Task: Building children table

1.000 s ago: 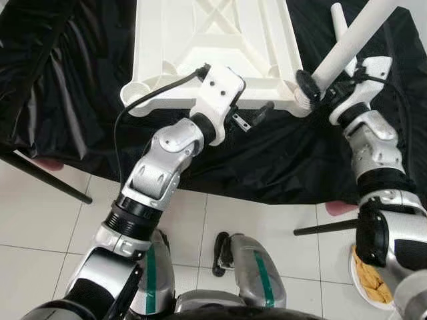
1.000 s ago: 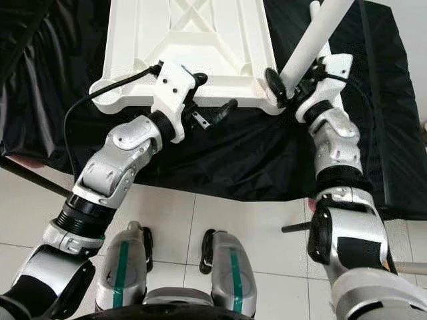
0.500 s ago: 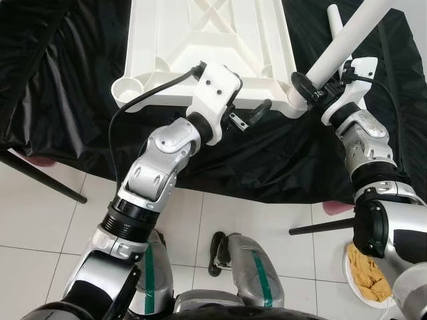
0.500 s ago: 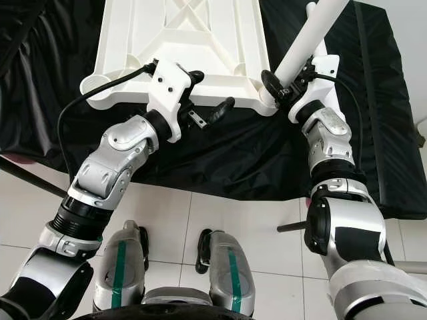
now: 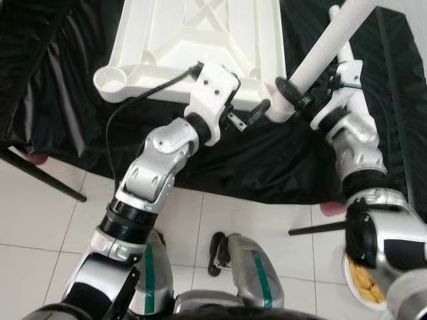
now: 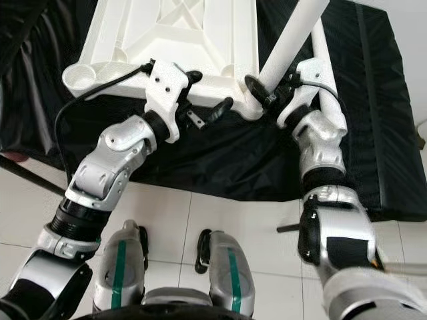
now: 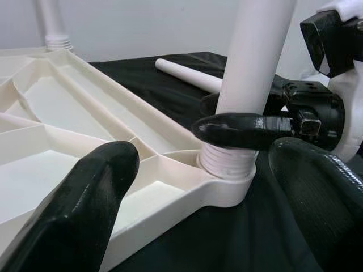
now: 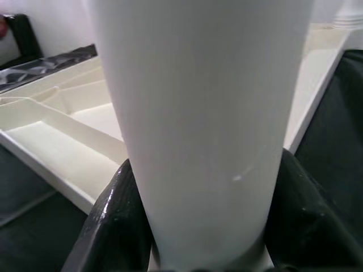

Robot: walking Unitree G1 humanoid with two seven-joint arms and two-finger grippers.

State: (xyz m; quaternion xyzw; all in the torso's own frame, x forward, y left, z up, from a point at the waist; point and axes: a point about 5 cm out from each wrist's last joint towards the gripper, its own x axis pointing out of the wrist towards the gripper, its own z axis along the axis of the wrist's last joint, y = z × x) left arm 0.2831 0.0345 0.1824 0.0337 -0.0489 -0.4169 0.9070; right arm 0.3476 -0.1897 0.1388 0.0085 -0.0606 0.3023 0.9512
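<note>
On black cloth (image 5: 267, 167): one upturned white plastic tabletop (image 5: 200, 40), my right gripper (image 5: 298, 93) clamped round one white tubular leg (image 5: 320, 50) in its corner socket, one loose white leg (image 7: 190, 75) beside, left gripper (image 5: 250, 119) fingers apart.

The tabletop (image 5: 200, 33) in front of me is cream-white plastic, and the leg (image 5: 320, 50) in my right gripper (image 5: 298, 93) is the same white. The tabletop lies on a glossy black cloth (image 5: 60, 87). My arms are silver, my fingers (image 7: 91, 209) black, and the floor (image 5: 40, 220) is pale grey tile.
</note>
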